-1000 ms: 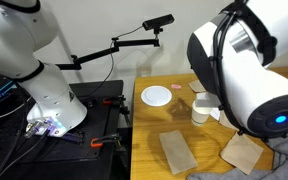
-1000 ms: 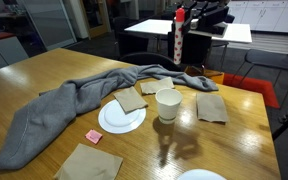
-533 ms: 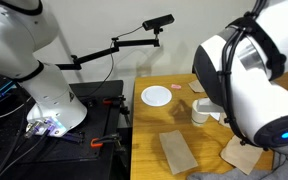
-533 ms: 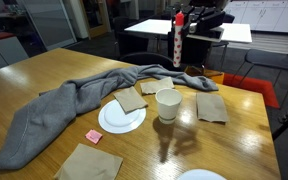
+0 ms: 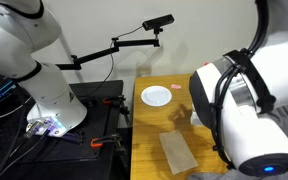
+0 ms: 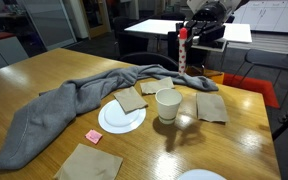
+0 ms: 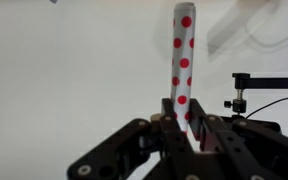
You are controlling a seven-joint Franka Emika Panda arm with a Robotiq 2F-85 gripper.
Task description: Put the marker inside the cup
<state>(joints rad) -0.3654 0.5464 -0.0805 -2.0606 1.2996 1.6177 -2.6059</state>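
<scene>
Marker cap end held inside pincer

Even indoor light gives soft glare on the wooden table, while the wrist view's background is washed-out white and slightly blurred.

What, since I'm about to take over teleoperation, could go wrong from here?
The marker is pinched only at one end by the gripper, high above the table, so it could slip and bounce away. The cup is narrow, with a plate nearby; a misaligned release may miss it.
</scene>
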